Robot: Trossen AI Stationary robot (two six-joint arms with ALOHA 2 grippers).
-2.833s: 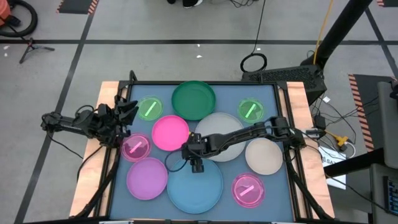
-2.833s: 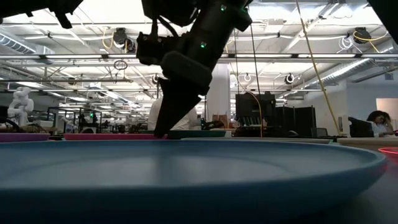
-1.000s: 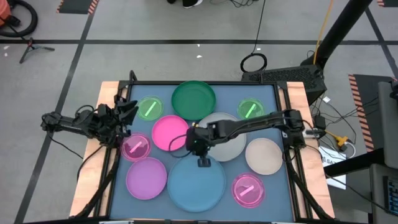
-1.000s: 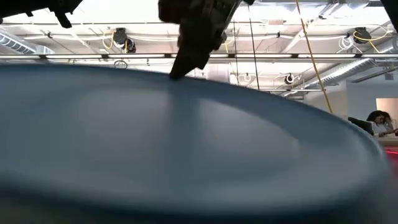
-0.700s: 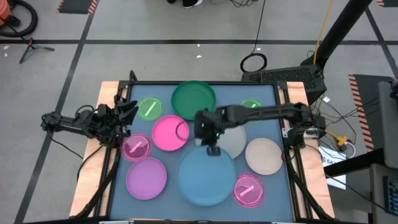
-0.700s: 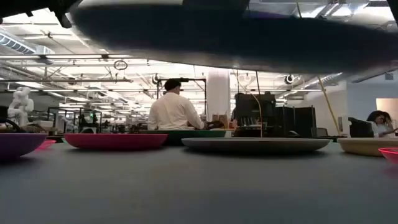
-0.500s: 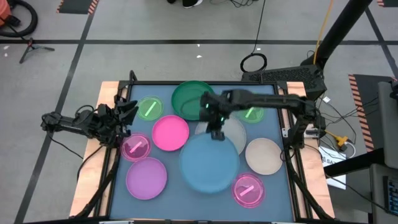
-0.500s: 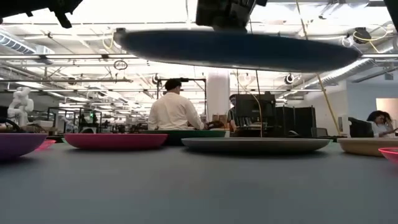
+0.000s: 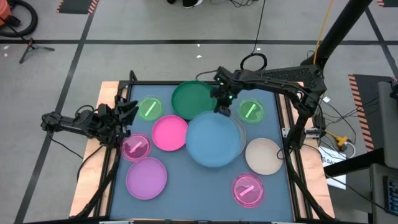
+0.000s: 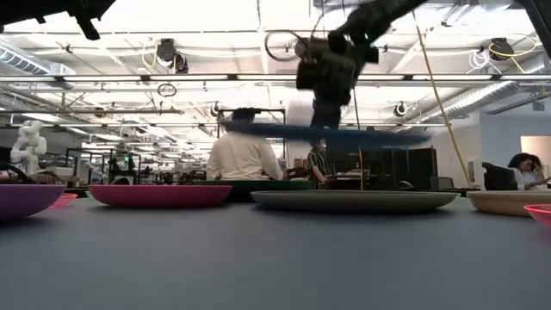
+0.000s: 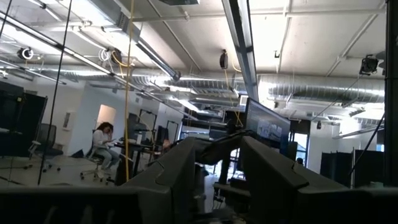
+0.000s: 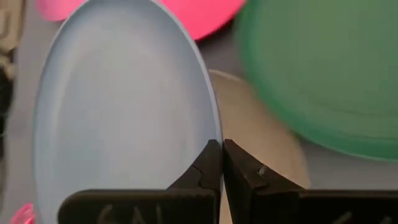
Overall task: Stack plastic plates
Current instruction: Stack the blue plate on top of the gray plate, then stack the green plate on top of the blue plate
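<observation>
My right gripper (image 12: 219, 148) is shut on a large blue plate (image 9: 214, 140), which hangs in the air (image 10: 327, 133) over the grey-white plate (image 10: 353, 200). Only a sliver of the grey-white plate (image 9: 242, 129) shows from above. Lying flat on the table are the dark green plate (image 9: 193, 98), the hot pink plate (image 9: 170, 132), the purple plate (image 9: 147, 177) and the beige plate (image 9: 263, 155). My left gripper (image 11: 217, 180) waits open at the table's left edge (image 9: 127, 112), holding nothing. My right gripper pinches the blue plate's rim (image 12: 211, 127) at the plate's far edge (image 9: 221, 114) between its two fingers. The fingers come from above, pointing down. The plate is lifted clear of the table and hangs about level below them.
Two small translucent green plates (image 9: 149, 107) (image 9: 250, 111) sit at the back. Two small pink plates lie at the left (image 9: 135, 147) and near right (image 9: 247, 190). The mat's near middle (image 9: 199, 193) is bare. People are in the room behind the table (image 10: 241, 155).
My right gripper has risen and gone toward the table's far edge and a little to the right, still shut on the blue plate. The plate, tilted near the table's front a second ago, is lifted clear, hangs level and now stands over the grey-white plate.
</observation>
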